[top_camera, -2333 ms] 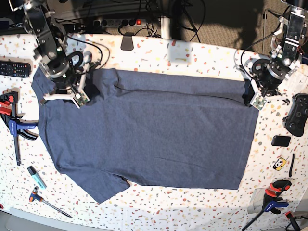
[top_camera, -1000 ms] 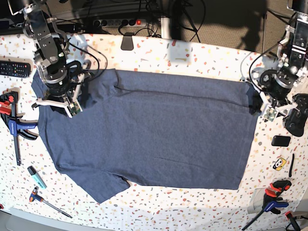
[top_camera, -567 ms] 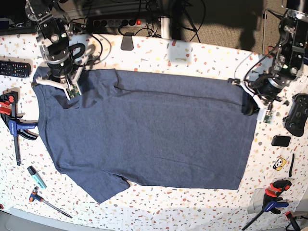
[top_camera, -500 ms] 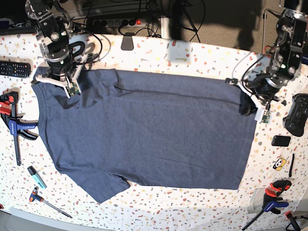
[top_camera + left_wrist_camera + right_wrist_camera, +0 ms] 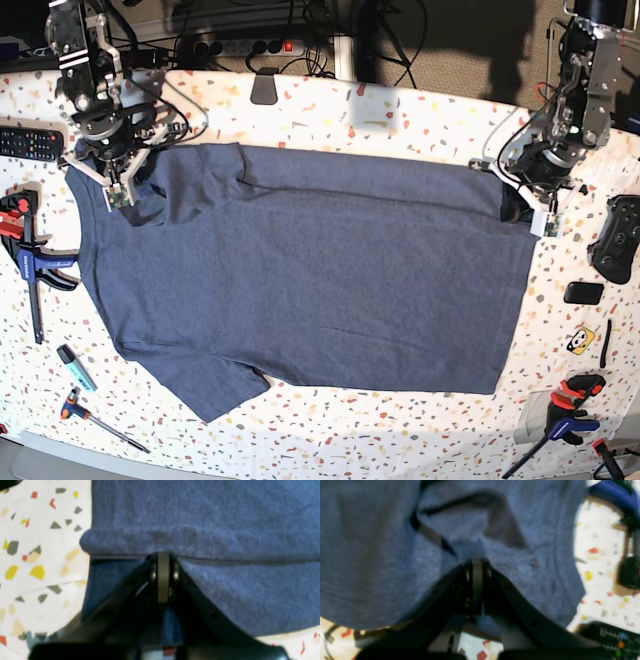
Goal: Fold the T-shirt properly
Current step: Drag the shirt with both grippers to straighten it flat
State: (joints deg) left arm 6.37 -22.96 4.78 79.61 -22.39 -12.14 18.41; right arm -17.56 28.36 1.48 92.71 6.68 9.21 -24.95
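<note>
I see the T-shirt [image 5: 310,270] spread flat, plain side up, across the speckled table [image 5: 400,115], a dark heathered navy with one short sleeve angled toward the near edge and a soft rolled fold at the hem in the left wrist view. My left gripper [image 5: 162,562] has its jaws pinched closed on that hem fold. My right gripper [image 5: 475,566] is clamped on bunched cloth at the shoulder, beside the remote control [image 5: 30,143].
</note>
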